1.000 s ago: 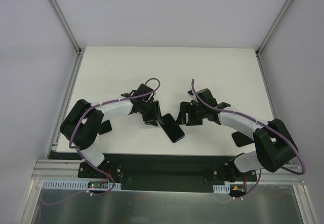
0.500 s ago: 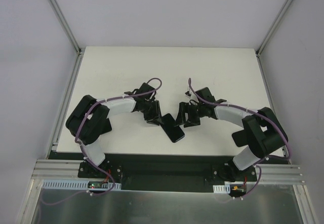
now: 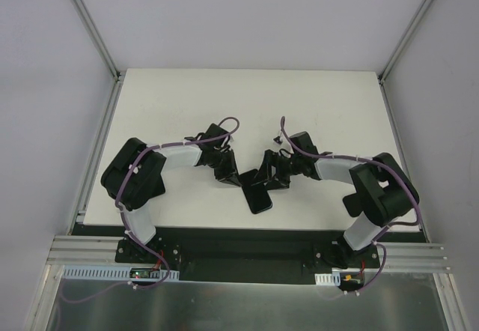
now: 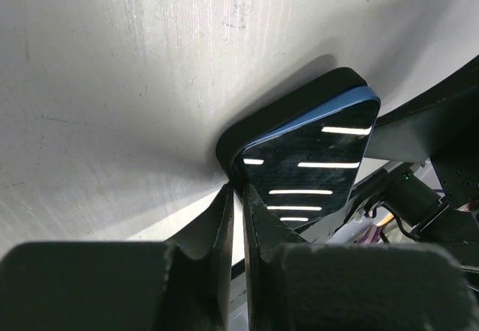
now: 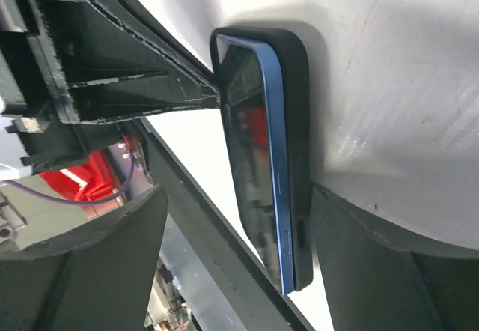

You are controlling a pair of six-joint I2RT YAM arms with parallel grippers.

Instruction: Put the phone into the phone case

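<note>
The phone [image 4: 314,166], with a glossy black screen and a blue edge, lies screen-up on the black phone case [image 4: 277,110]; its blue edge sits proud of the case rim [image 5: 296,121]. In the top view the pair [image 3: 258,196] lies near the table's front middle. My left gripper [image 4: 239,190] is shut, its tips touching the phone's near corner. My right gripper [image 5: 239,196] is open and straddles the phone [image 5: 247,159] and case; one finger [image 5: 359,234] rests against the case's long side, the other stands apart.
The white table [image 3: 179,106] has raised metal rails left and right and white walls around it. The left gripper's fingers [image 5: 150,84] show in the right wrist view, at the phone's far end. Both arms [image 3: 172,155] meet at the front middle.
The right gripper has moved left onto the phone and case. The left gripper has closed in on them. The phone and case have turned a little but still lie slanted.
</note>
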